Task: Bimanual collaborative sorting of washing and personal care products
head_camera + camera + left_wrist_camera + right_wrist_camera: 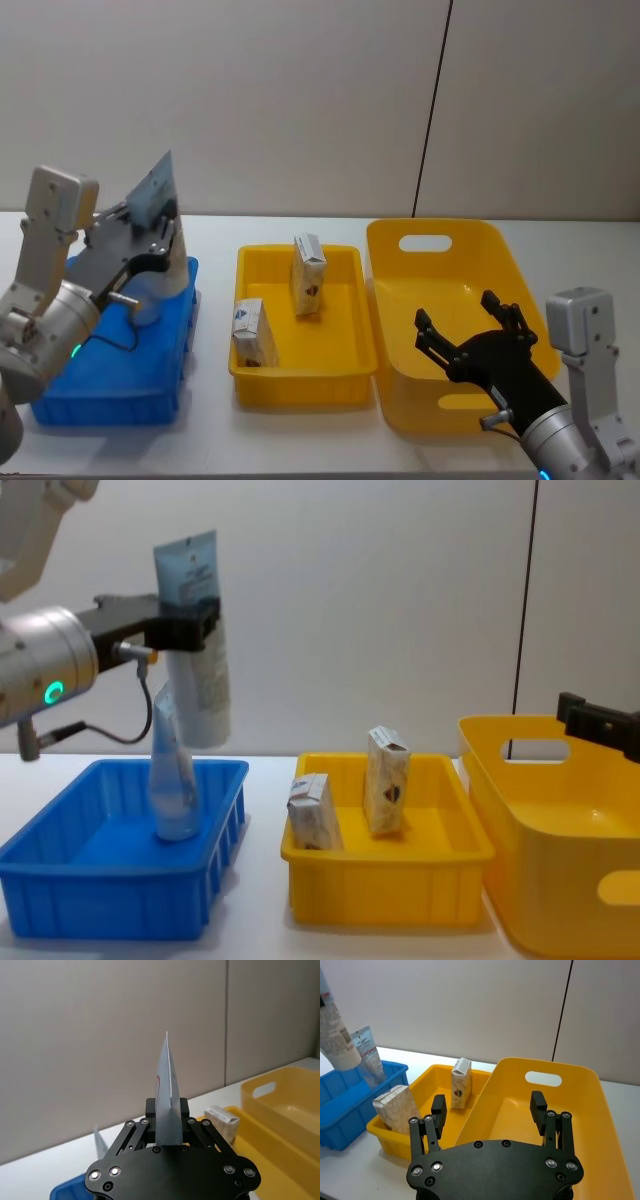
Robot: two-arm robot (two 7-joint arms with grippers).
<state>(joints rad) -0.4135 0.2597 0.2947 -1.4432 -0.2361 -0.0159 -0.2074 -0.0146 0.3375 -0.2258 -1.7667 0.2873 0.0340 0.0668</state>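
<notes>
My left gripper (pixel 150 240) (pixel 167 1110) (pixel 185 615) is shut on a white squeeze tube (pixel 160 205) (pixel 167 1090) (pixel 195 650), crimped end up, held above the blue bin (pixel 110 390) (pixel 110 900). A second tube (pixel 172 780) (pixel 367 1055) (pixel 148 300) stands upright inside that bin. Two cream cartons (pixel 309 275) (pixel 254 333) (pixel 386 780) (pixel 314 813) stand in the small yellow tray (pixel 300 372) (pixel 385 890). Over the large yellow bin (pixel 450 260) (pixel 600 1125), my right gripper (pixel 475 325) (pixel 490 1107) is open and holds nothing.
The three containers sit side by side on a white table: blue bin at the left, small yellow tray in the middle, large yellow bin (pixel 560 880) at the right. A plain wall stands close behind them.
</notes>
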